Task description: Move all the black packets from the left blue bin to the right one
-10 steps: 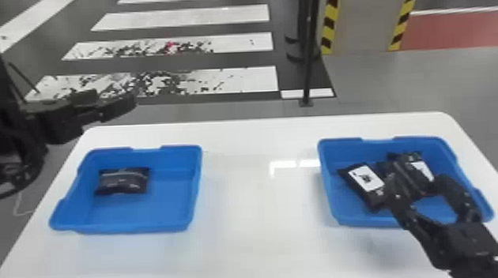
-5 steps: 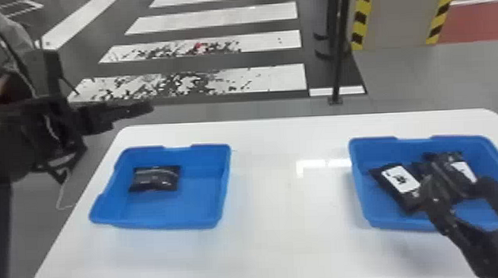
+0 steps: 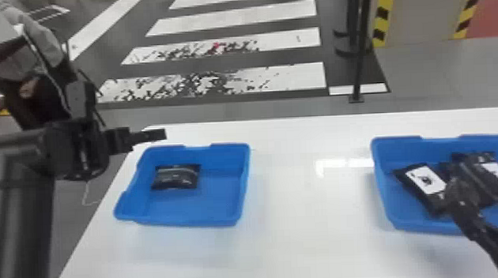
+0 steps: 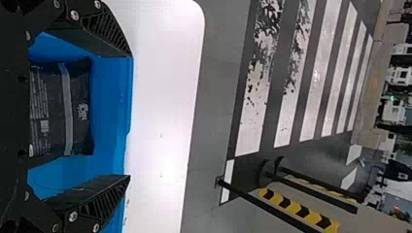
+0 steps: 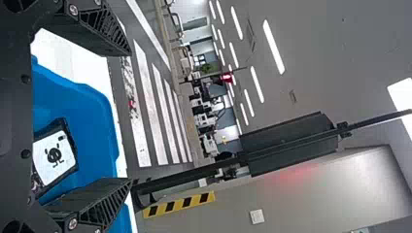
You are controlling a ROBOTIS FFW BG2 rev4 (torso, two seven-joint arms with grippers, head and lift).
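Observation:
In the head view my left gripper (image 3: 151, 135) is beside the back-left corner of the left blue bin (image 3: 207, 222). One black packet (image 3: 177, 177) lies near that bin's back-left part. In the left wrist view my left gripper (image 4: 130, 116) is open, with nothing gripped and the packet (image 4: 58, 109) in view between its fingers. My right gripper (image 3: 486, 195) is over the right blue bin (image 3: 384, 199) among several black packets, one with a white label (image 3: 426, 178). The right wrist view has my right gripper (image 5: 131, 117) open, a labelled packet (image 5: 54, 155) beyond it.
Both bins stand on a white table (image 3: 302, 225), with a wide stretch of tabletop between them. Past the table's back edge a black post (image 3: 360, 61) rises from the floor. A person is at the head view's left edge, behind my left arm.
The head view has turned left, shifting the bins rightward in it. My left gripper has come lower and closer to the left bin. My right gripper still hangs over the right bin.

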